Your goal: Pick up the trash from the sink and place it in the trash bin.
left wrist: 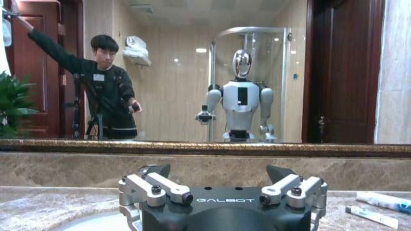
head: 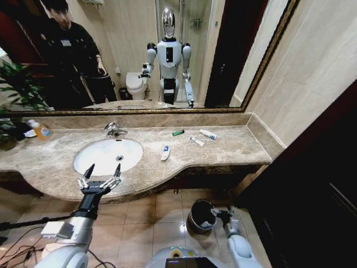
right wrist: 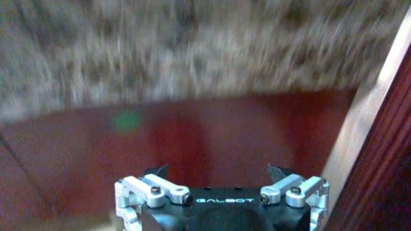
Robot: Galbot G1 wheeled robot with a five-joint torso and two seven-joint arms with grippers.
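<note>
The white oval sink [head: 103,157] is set in a beige marble counter, with a chrome faucet [head: 114,130] behind it. The trash lies on the counter to the sink's right: a white-and-blue tube [head: 165,152], a white tube [head: 196,141], another tube [head: 208,134] and a dark green stick [head: 178,132]. Two of the tubes [left wrist: 378,208] lie off to the side in the left wrist view. My left gripper [head: 100,173] [left wrist: 218,173] hangs open and empty at the counter's front edge, before the sink. My right gripper [head: 223,214] [right wrist: 218,171] is open, low beside the trash bin [head: 199,215].
A yellow-orange bottle [head: 40,130] and a plant [head: 14,89] stand at the counter's far left. A large mirror [head: 139,50] backs the counter. A dark wooden door [head: 323,178] closes off the right side. The right wrist faces the reddish cabinet front [right wrist: 192,139] under the counter.
</note>
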